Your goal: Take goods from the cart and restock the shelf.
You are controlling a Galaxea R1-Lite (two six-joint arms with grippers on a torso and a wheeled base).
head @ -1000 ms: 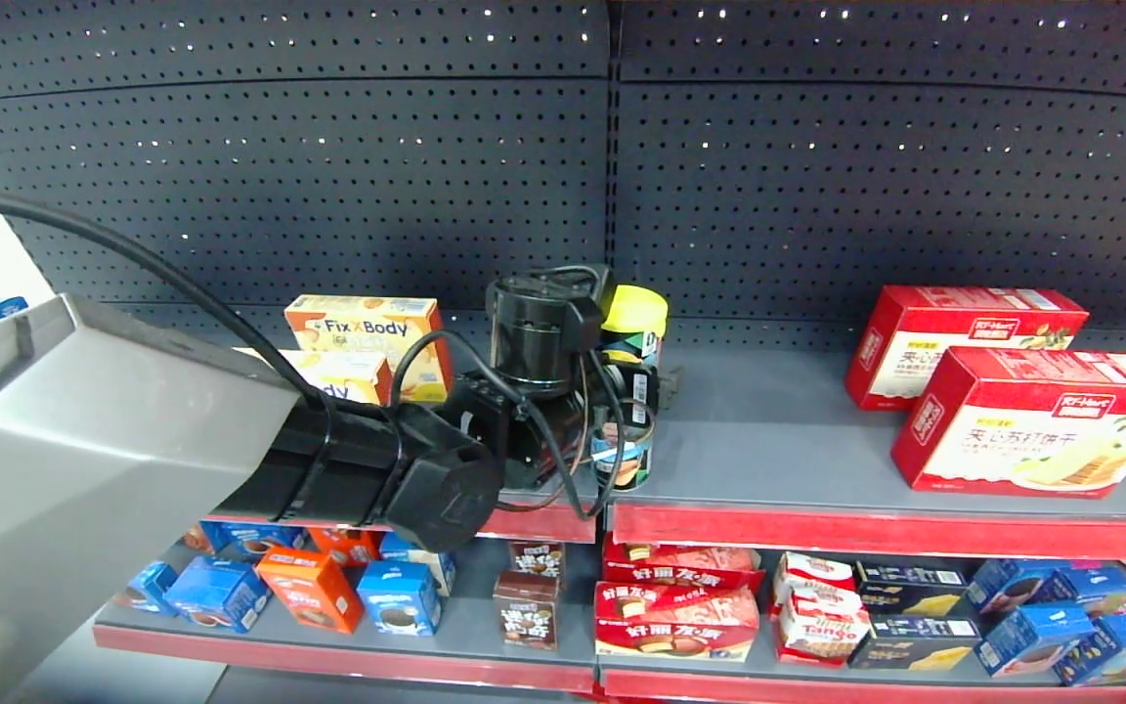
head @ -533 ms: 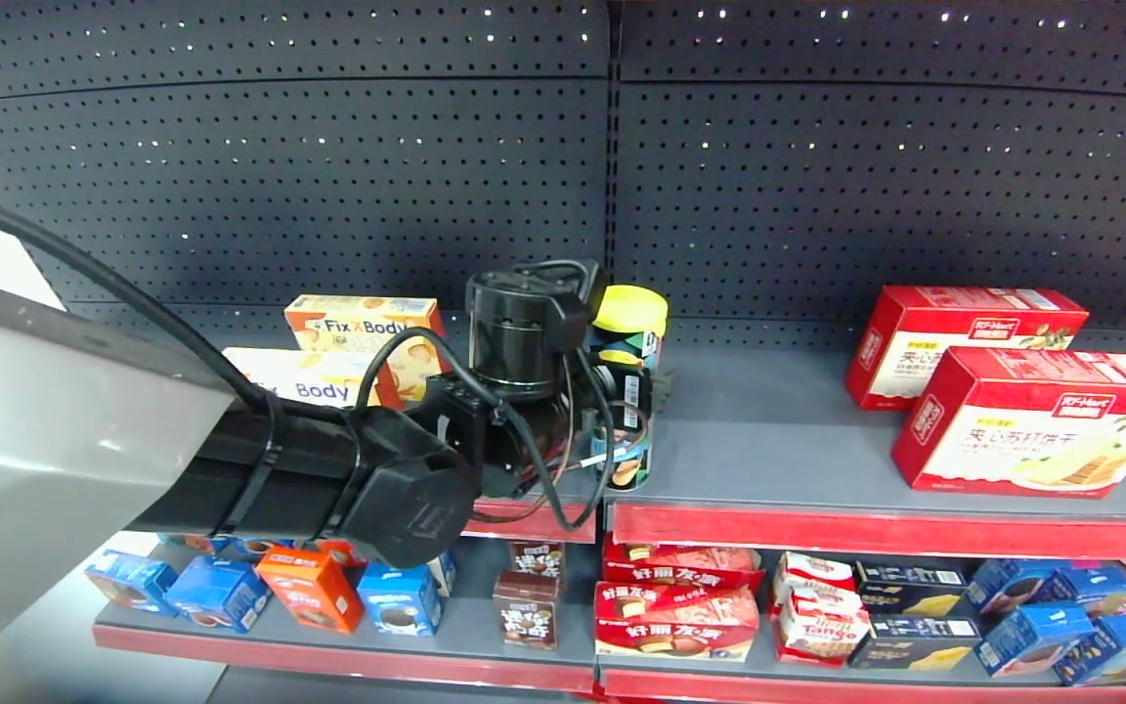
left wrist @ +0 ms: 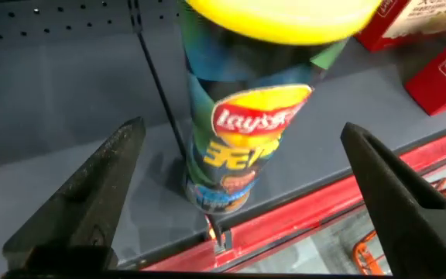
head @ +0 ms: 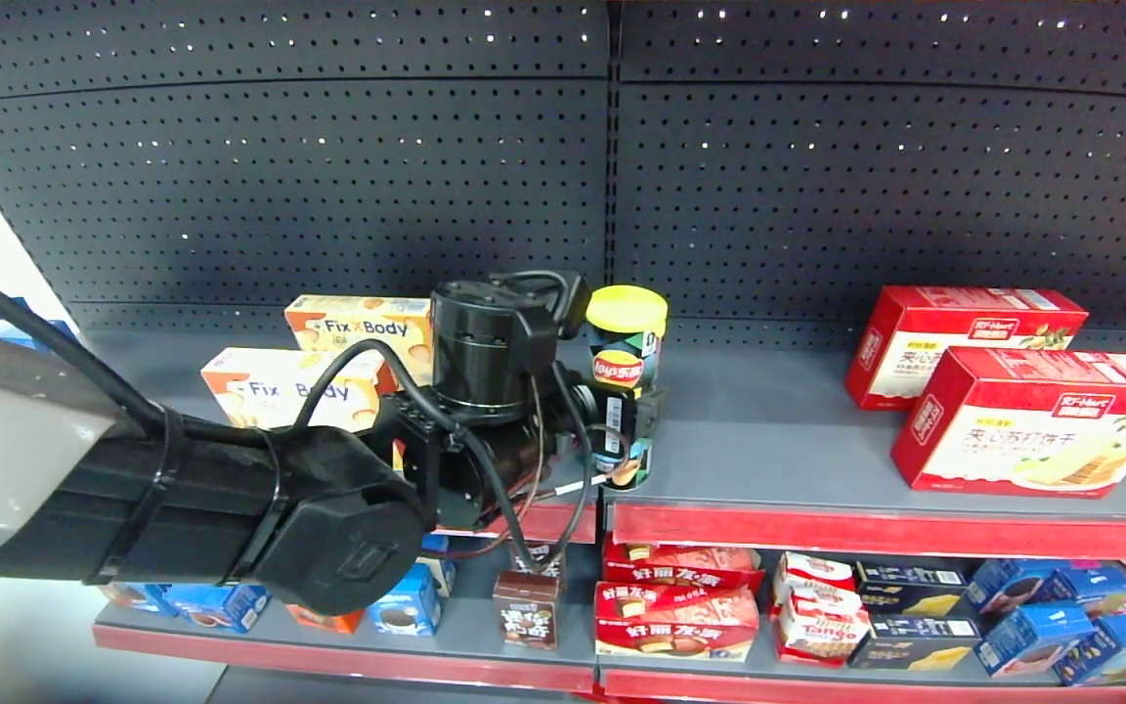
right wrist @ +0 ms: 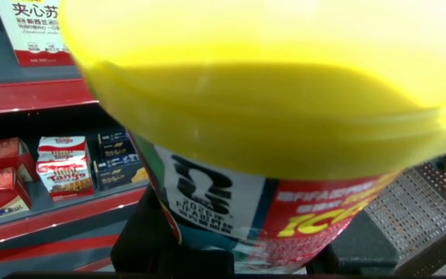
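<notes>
Chip can [head: 626, 376] standing upright near the front edge of the shelf [head: 817, 440], sitting untouched between the fingers [left wrist: 91, 201] of the wide-open left claw [left wrist: 242, 132]. Right claw [right wrist: 231, 232] gripping a second yellow-lidded can [right wrist: 269, 116].

Chip can [head: 625, 360]: glossy printed wrap, smooth yellow plastic lid [head: 627, 307]. Fingers [left wrist: 91, 203] of left hand [left wrist: 242, 133]: matt black plastic, faintly grained. Shelf [head: 778, 430]: matt grey painted metal; back panel [head: 328, 176] perforated, dark, matt. Edge strip [head: 876, 533]: glossy red. Red boxes [head: 1032, 420]: glossy cardboard. Second can [right wrist: 269, 209]: shiny label, smooth yellow cap [right wrist: 262, 85].
</notes>
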